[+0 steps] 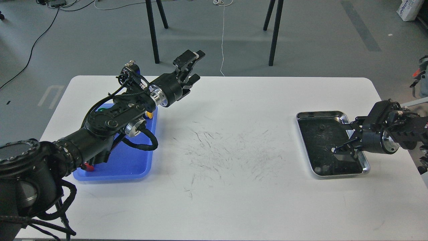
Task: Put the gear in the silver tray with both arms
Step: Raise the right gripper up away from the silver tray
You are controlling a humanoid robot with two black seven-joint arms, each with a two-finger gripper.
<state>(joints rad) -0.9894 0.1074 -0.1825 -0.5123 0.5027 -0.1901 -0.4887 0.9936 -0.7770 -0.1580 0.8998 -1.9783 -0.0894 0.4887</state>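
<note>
Head view, single frame.

Table (220, 140): white, rounded corners, scuffed with dark scratches about its centre.

Silver tray (302, 117): at 3 o'clock on the table, shiny rim, dark scratched bottom. A small dark speck lies on the bottom toward 12 o'clock; too small to say whether it is a gear.

Blue tray (130, 164): at 9 o'clock, mostly covered by the left arm. A yellow piece (150, 114) and a red piece (87, 166) peek out beside the arm; no gear can be made out for certain.

Left gripper (191, 68): raised past the blue tray's 1 o'clock corner, near the table's far edge, fingers spread apart, nothing between them.

Right gripper (344, 142): reaching in from 3 o'clock over the silver tray's near right part, fingers parted, nothing seen held; whether the tips touch the bottom cannot be told.

Step in hand, as judged: drawing the right gripper back after setting a gear in the silver tray. To do it well, the right arm should clear the silver tray without knocking the gear or the rim. The left arm should stay out of its way.

Writing: a white bag (409, 9) at the 1 o'clock corner of the floor bears dark lettering, not legible. No readable labels on the arms.
</note>
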